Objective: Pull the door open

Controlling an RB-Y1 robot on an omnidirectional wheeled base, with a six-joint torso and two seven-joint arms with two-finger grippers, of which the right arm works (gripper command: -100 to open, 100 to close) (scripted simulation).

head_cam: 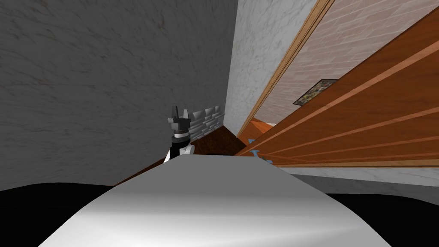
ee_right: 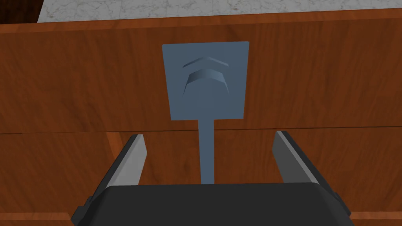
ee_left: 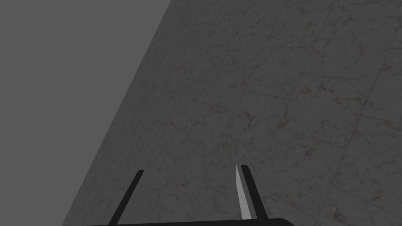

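**Far left.** Grey wall (head_cam: 85, 85). Left gripper (head_cam: 180, 112) raised in front of it, fingers apart, nothing between them. Idle, and well apart from the work.

**Centre.** Wooden door frame (head_cam: 283, 73) slanting up beside a pale marbled wall.

**Right.** Door (head_cam: 364, 120) of reddish-brown wood with lighter bands, close alongside. Blue handle (head_cam: 256, 152) low on the door, near the edge closest to the frame.

**Right wrist view.** Right gripper (ee_right: 209, 134) square to the door face, fingers spread wide, one on each side of the handle's thin blue lever (ee_right: 206, 157). Lever running from a square blue plate (ee_right: 208, 82) back towards the gripper body, roughly midway between the fingers. No contact seen and nothing clamped.

**Stage, as judged.** Placed for the grasp; grasp not yet made, pull not begun.

**Risks, as judged.**
- Pulling before closing: likely slide off the lever, with the door left where it is.
- Closing on so narrow a lever: little surface to bear on, so a twist or slip under load, more so if the pull runs off the door's arc.
- Pulling straight back rather than along the swing: side load on the fingers and loss of hold.
- Standing this close: possible fouling of the door against the body partway through the swing.
- Latch state cannot be told, so a pull without turning the lever may meet resistance.
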